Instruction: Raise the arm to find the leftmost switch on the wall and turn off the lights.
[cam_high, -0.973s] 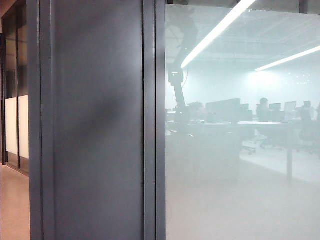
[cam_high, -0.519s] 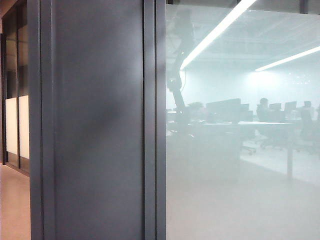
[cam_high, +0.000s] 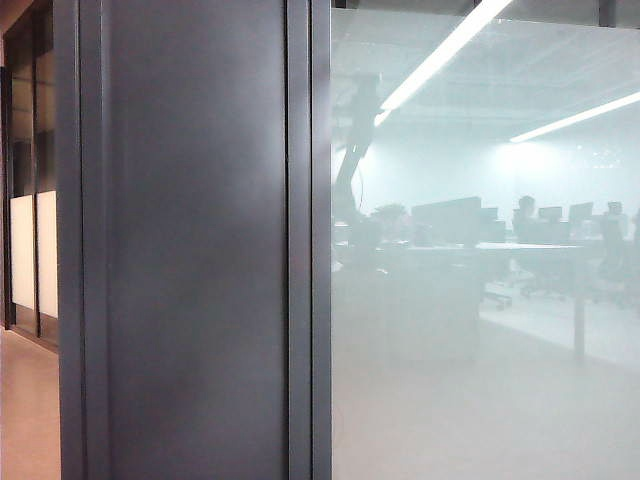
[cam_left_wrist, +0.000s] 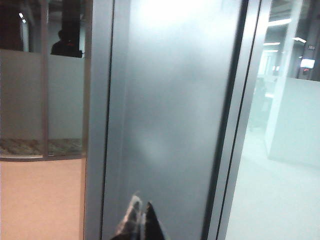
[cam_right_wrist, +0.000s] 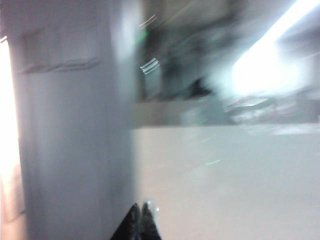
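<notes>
**Closed grippers before a grey pillar, arm mirrored in frosted glass**

Nearest, the left gripper (cam_left_wrist: 141, 220) points at a grey metal pillar (cam_high: 195, 250), fingertips pressed together. The right gripper (cam_right_wrist: 139, 220), likewise closed, faces the blurred pillar edge. Beyond, in the milky glass panel (cam_high: 480, 380) right of the pillar, the arm (cam_high: 352, 150) appears as a hazy, dark, slender jointed shape rising towards the ceiling lights (cam_high: 440, 55).

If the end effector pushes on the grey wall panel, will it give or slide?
Probably neither. The grey wall panel looks like flat framed metal, so likely rigid. Its smooth sheen suggests the shut left end effector could skid. The right end effector, also shut, is blurred.
</notes>
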